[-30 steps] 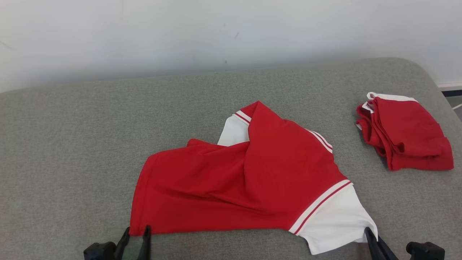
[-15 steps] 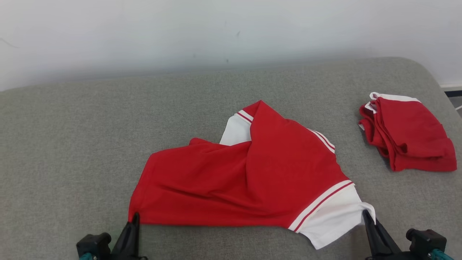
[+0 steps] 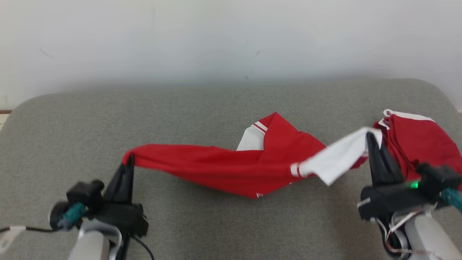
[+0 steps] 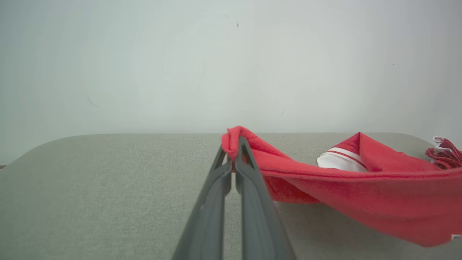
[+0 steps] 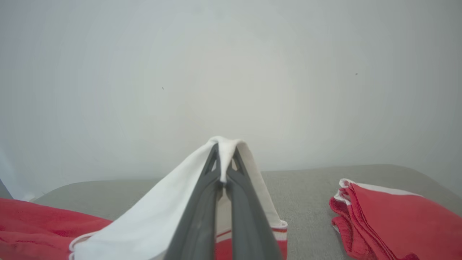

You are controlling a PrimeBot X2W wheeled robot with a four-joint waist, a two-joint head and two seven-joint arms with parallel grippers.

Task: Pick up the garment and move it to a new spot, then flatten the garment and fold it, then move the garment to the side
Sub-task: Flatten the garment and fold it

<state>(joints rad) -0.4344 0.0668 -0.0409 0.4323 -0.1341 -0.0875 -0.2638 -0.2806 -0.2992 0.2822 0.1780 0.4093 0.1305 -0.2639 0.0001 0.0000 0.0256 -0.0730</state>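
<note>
1. My left pincer (image 4: 235,144) has its two long dark fingers (image 4: 252,202) pressed together on a bunched red corner of the red-and-white fabric garment (image 4: 361,195).
2. From that corner the garment sags away to the right in one long fold above the grey fabric-covered table (image 4: 90,187).
3. A white panel with red stripes (image 4: 341,160) peeks up behind the fold.
4. A crumpled red cloth pile (image 4: 445,156) sits at the right edge, with a pale wall (image 4: 180,65) behind.

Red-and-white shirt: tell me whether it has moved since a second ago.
Yes. The shirt has lifted mostly off the grey cushion, strung between the left gripper and right gripper; its white sleeve now overlaps the folded red garment.
</note>
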